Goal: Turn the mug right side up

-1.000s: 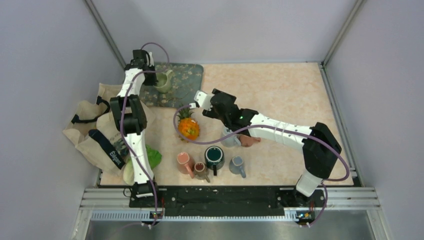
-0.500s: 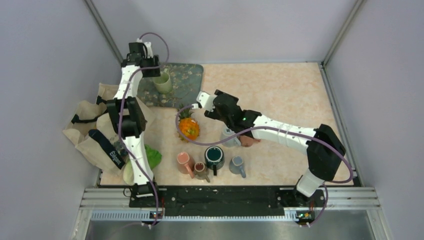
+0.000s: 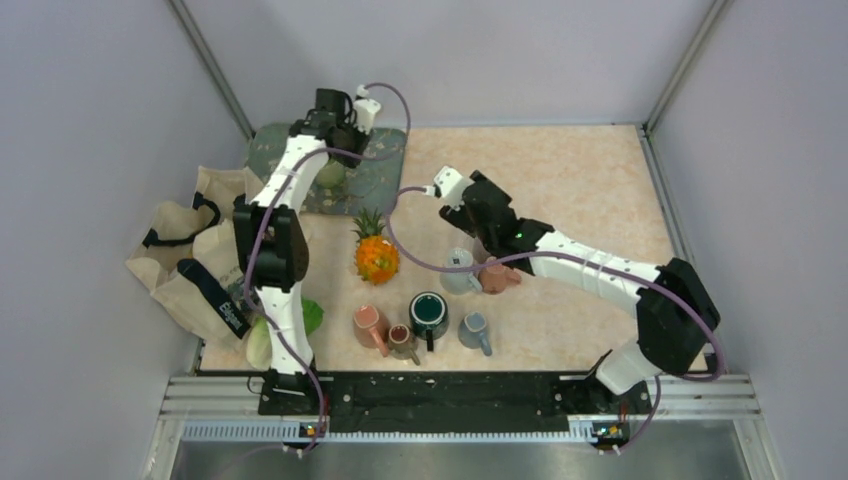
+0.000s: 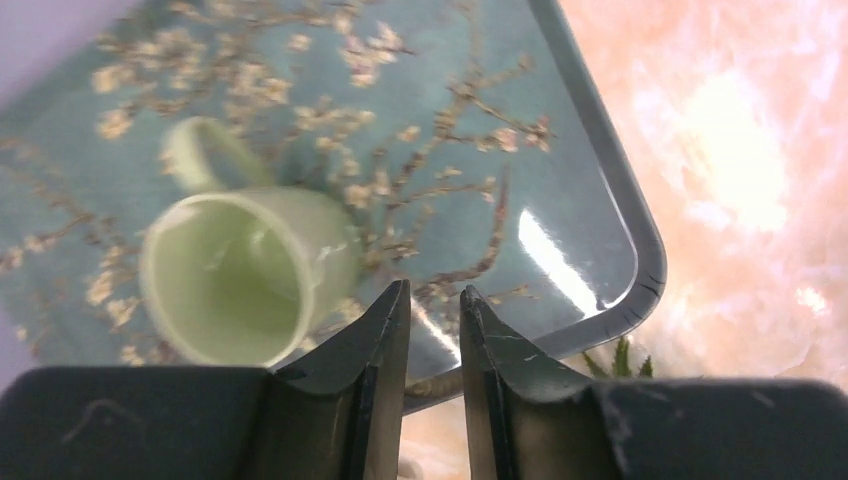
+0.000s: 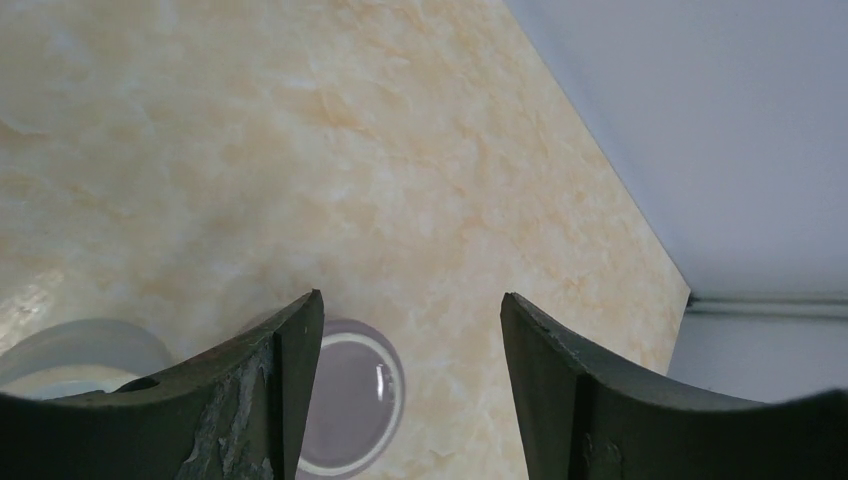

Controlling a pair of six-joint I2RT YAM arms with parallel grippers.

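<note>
A pale green mug (image 3: 330, 172) stands upright on the floral tray (image 3: 386, 150) at the back left. In the left wrist view its open mouth (image 4: 235, 280) faces up and its handle points away. My left gripper (image 3: 338, 135) hovers over the tray beside the mug. Its jaws (image 4: 433, 290) are apart by a narrow gap with nothing between them and do not touch the mug. My right gripper (image 3: 455, 195) is raised mid-table, open and empty (image 5: 412, 300). Below it lies a round purplish mug face (image 5: 350, 400).
A pineapple (image 3: 376, 252) sits in front of the tray. Near the front are a white mug (image 3: 460, 272), a brown mug (image 3: 496, 278), a pink one (image 3: 368, 325), a dark green one (image 3: 428, 312) and a grey one (image 3: 474, 330). A canvas bag (image 3: 185, 265) lies at the left.
The left gripper let go of the green mug, which stands on the tray, and swung right above it. The right gripper moved right, away from the pineapple.
</note>
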